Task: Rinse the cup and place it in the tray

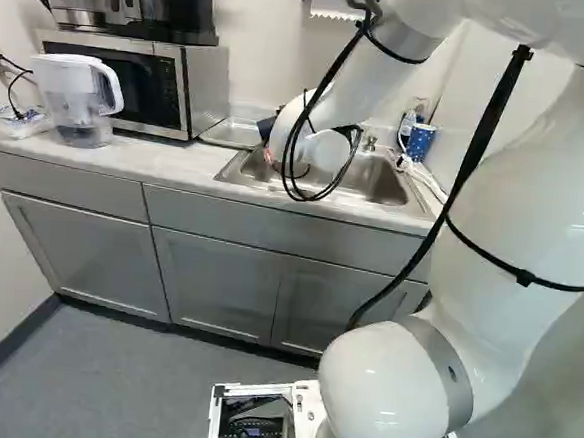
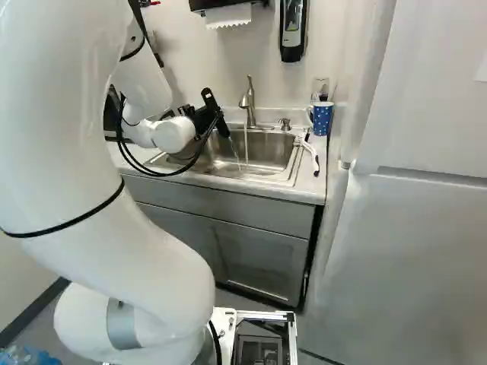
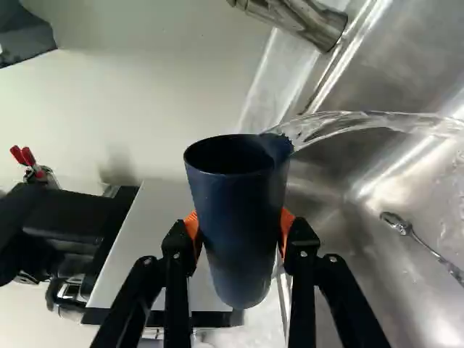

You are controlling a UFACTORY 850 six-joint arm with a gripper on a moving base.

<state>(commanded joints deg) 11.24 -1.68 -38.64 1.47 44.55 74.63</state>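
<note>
The pincer (image 3: 239,232) is closed on the dark blue cup (image 3: 235,192), an orange pad to either side, leaving the mouth free. The cup is held tipped over the sink (image 2: 266,148) — presumably so the rinse water (image 3: 355,122) drains into the basin rather than onto the counter (image 2: 304,186). It has smooth, tapering walls; the water leaves its rim in a glassy ribbon. Past it, a slender metal spoon (image 3: 397,222) lies on shiny steel, and the rounded, satin tap (image 2: 249,103) runs behind. Beside the sink stands a glossy spotted mug (image 2: 323,118), handle outward.
</note>
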